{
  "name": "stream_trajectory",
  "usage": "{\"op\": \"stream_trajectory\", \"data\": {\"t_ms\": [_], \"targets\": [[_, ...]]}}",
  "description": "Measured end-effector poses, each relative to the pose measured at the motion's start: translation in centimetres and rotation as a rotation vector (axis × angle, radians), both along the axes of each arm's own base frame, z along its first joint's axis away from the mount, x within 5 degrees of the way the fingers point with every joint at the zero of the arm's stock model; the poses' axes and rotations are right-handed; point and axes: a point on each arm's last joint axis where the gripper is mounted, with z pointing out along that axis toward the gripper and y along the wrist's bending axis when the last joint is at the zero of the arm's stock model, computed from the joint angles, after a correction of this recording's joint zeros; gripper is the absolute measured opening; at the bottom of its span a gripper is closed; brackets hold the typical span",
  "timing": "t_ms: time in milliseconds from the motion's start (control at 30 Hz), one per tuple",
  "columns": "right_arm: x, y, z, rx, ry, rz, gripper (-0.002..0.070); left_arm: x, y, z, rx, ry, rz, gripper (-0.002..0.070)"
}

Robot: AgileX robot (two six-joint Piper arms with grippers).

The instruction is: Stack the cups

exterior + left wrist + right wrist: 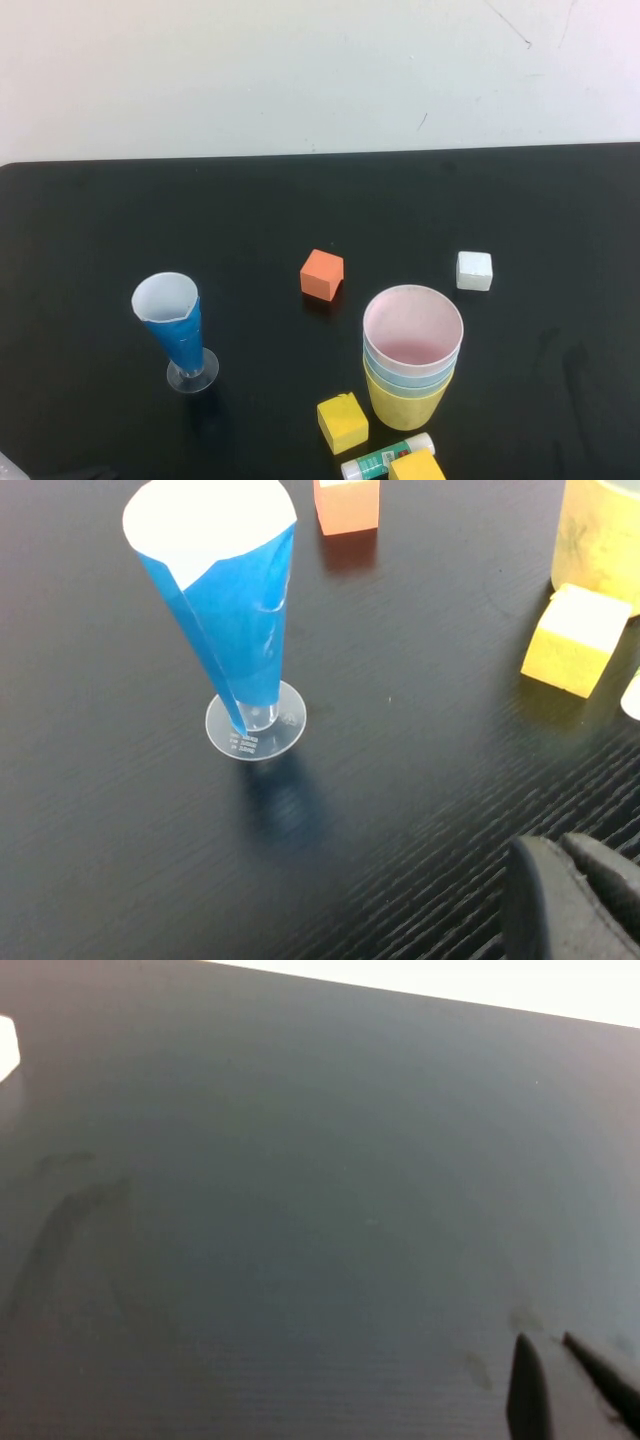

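The cups stand nested in one stack at the front right of the black table. The pink cup point(412, 325) is innermost, the light blue cup point(408, 367) shows below its rim, a thin pale green rim point(400, 383) follows, and the yellow cup point(405, 405) is outermost. The yellow cup point(600, 540) also shows in the left wrist view. My left gripper point(562, 848) is shut and empty, well above the table near the front left. My right gripper point(545, 1342) is shut and empty over bare table on the right. Only a bit of my left gripper appears in the high view.
A blue-and-white cone cup point(175, 330) on a clear base stands at the left. Around the stack lie an orange cube point(322, 274), a white cube point(474, 271), a yellow cube point(342, 422), a glue stick point(385, 457) and a second yellow cube point(417, 467).
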Motion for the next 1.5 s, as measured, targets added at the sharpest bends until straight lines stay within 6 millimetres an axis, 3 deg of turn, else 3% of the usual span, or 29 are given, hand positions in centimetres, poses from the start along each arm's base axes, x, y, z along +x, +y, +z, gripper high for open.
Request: {"op": "stream_trajectory", "data": {"t_ms": [467, 833, 1133, 1500], "targets": [[0.0, 0.0, 0.0, -0.001, 0.0, 0.0, 0.0011, -0.4, 0.7, -0.8, -0.004, -0.031, 0.029, -0.0001], [0.0, 0.0, 0.0, -0.001, 0.0, 0.0, 0.0011, -1.9, 3.2, -3.3, -0.179, -0.093, 0.333, -0.0001], [0.0, 0.0, 0.0, -0.001, 0.0, 0.0, 0.0011, -1.6, 4.3, -7.2, -0.201, -0.186, 0.551, 0.0], [0.0, 0.0, 0.0, -0.001, 0.0, 0.0, 0.0011, -1.6, 4.6, -7.3, -0.24, -0.192, 0.626, -0.0001]]}}
